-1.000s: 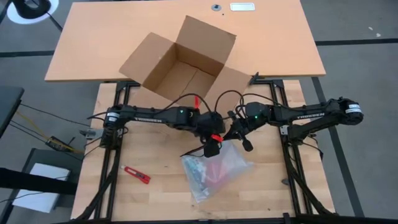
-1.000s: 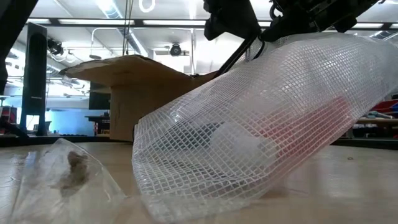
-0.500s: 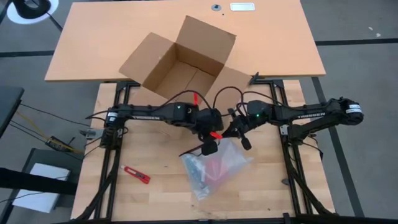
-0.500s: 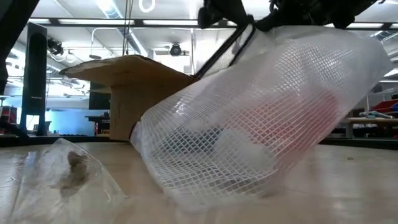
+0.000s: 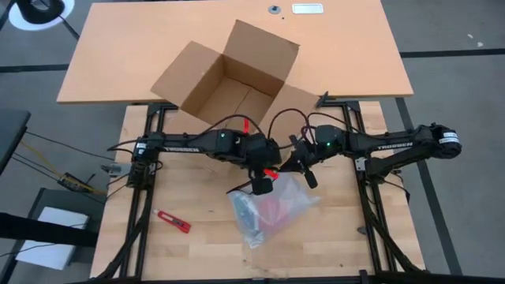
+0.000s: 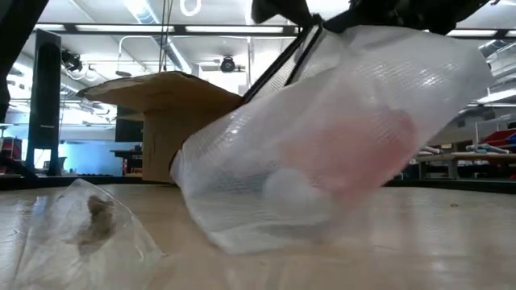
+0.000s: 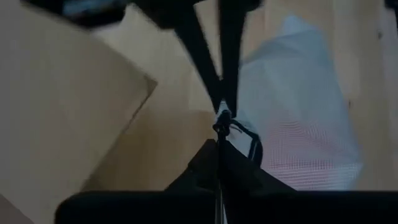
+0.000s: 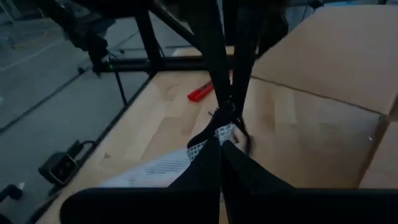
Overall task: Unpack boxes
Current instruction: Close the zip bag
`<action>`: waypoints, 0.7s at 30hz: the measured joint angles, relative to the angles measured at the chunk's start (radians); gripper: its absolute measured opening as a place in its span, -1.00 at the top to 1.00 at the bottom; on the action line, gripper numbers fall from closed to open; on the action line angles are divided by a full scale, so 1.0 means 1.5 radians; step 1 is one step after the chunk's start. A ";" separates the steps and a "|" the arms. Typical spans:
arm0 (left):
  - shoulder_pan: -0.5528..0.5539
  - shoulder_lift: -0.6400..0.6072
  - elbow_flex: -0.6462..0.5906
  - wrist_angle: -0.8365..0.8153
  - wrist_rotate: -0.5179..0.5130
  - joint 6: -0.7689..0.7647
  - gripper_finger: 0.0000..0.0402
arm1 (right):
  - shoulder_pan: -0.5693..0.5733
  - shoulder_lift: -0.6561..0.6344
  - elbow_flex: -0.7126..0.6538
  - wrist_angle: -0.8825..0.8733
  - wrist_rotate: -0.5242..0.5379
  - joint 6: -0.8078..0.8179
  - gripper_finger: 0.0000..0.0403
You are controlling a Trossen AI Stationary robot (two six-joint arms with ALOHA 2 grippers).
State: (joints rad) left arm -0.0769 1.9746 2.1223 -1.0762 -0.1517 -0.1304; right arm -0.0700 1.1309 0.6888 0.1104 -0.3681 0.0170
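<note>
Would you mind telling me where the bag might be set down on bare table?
Bare wood lies right of the bag, and between it and the red cutter. Both grippers, left and right, crowd its top near the box.

Plain brown cardboard carton [image 5: 229, 76], upright, four flaps spread open, at the table's far edge

A clear mesh-patterned plastic bag [image 5: 270, 208] holding pink and pale items is hanging tilted just above the wooden tabletop [image 5: 197, 244]. A red utility knife [image 5: 172, 222] is lying on the tabletop, left of the bag.
</note>
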 joint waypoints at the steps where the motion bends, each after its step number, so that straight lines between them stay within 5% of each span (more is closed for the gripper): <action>1: 0.000 -0.001 0.000 0.002 -0.004 0.030 0.94 | 0.001 0.000 0.000 0.000 -0.002 0.003 1.00; 10: 0.002 0.026 -0.037 0.039 -0.022 0.293 0.92 | 0.001 0.004 -0.006 -0.019 -0.006 0.012 1.00; 21: 0.001 0.053 -0.003 -0.037 -0.064 0.210 0.95 | 0.000 0.013 -0.005 -0.016 0.022 0.024 1.00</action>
State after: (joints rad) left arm -0.0752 2.0535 2.1184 -1.1321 -0.2476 0.1845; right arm -0.0697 1.1499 0.6806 0.0865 -0.3355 0.0524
